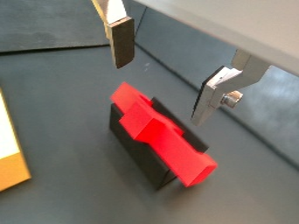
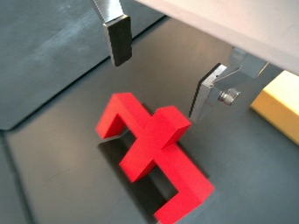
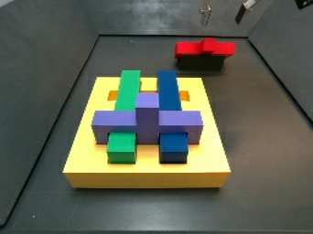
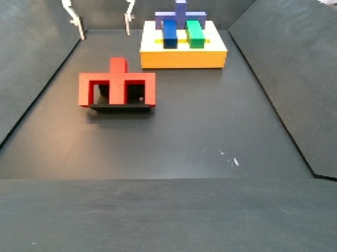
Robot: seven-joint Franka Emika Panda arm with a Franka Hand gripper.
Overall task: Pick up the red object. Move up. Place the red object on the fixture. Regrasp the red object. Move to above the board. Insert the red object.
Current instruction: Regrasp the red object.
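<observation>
Red object (image 1: 160, 136) rests on the dark fixture (image 1: 138, 147), well apart from the yellow board (image 3: 146, 163), and my gripper (image 1: 170, 74) hangs above it with fingers spread and empty, so I should first turn the gripper so its fingers close across the bar.

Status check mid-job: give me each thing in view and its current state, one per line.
Gripper: jaws open, empty, raised above the red object.
Red object: resting on the fixture, released.
Fixture: on the floor, carrying the red object.
Board: holds green, blue and purple blocks; red object not inserted.
</observation>
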